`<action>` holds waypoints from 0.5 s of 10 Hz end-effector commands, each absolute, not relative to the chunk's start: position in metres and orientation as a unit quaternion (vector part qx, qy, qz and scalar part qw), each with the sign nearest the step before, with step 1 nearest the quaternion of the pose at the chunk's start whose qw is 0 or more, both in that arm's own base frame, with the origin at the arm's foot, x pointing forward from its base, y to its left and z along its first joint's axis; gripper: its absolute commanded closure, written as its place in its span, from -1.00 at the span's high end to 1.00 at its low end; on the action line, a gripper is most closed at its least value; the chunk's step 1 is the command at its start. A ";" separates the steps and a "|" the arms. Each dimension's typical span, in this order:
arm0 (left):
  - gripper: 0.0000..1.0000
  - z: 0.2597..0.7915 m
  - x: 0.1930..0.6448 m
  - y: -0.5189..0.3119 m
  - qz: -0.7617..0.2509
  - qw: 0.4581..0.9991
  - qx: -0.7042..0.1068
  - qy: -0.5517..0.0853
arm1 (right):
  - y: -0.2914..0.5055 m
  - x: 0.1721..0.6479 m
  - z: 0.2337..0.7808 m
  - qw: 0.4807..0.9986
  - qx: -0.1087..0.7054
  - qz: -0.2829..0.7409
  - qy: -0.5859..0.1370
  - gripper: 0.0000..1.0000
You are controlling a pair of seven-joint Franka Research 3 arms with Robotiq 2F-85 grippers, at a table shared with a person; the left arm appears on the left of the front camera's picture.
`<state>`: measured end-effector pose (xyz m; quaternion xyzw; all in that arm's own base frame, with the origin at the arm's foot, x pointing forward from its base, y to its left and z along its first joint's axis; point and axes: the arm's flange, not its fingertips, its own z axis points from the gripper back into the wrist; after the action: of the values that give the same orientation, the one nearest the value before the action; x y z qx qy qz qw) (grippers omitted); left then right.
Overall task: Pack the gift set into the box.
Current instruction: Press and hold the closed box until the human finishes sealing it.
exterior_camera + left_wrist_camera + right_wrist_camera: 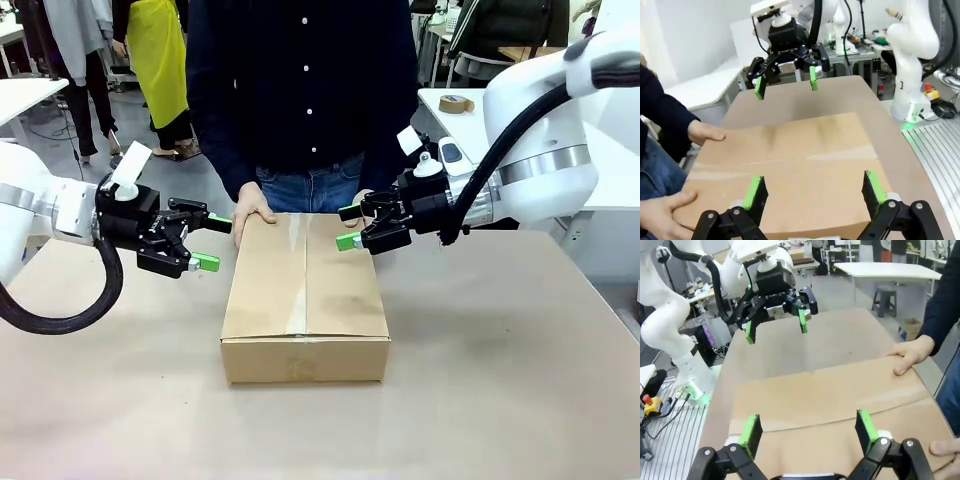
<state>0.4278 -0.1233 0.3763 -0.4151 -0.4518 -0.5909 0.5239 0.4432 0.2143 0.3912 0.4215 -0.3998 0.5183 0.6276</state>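
Front view: box (305,290) mid table (500,400), flaps folded shut, long axis toward person. Corrugated card: prob. light, fairly stiff, but walls dent if squeezed hard; plain sides a bit slick. Looks too wide for one pincer, so best pressed on both long sides, low, near corners. Left pincer (213,243) open, empty, just beside box's left side. Right pincer (346,227) open, empty, near far right corner. Person's hand (252,213) rests on far edge.
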 end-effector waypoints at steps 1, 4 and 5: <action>1.00 0.378 0.427 -0.124 -0.603 0.512 -0.402 -0.461 | 0.222 0.443 0.389 0.578 0.432 0.573 -0.388 1.00; 1.00 0.334 0.445 -0.160 -0.626 0.489 -0.345 -0.501 | 0.237 0.462 0.331 0.510 0.453 0.624 -0.381 1.00; 1.00 0.324 0.448 -0.172 -0.630 0.492 -0.336 -0.497 | 0.237 0.464 0.317 0.519 0.441 0.627 -0.380 1.00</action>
<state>0.4391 -0.1563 0.3362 -0.3587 -0.4792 -0.6277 0.4976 0.4491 0.2365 0.3275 0.4471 -0.3676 0.6179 0.5320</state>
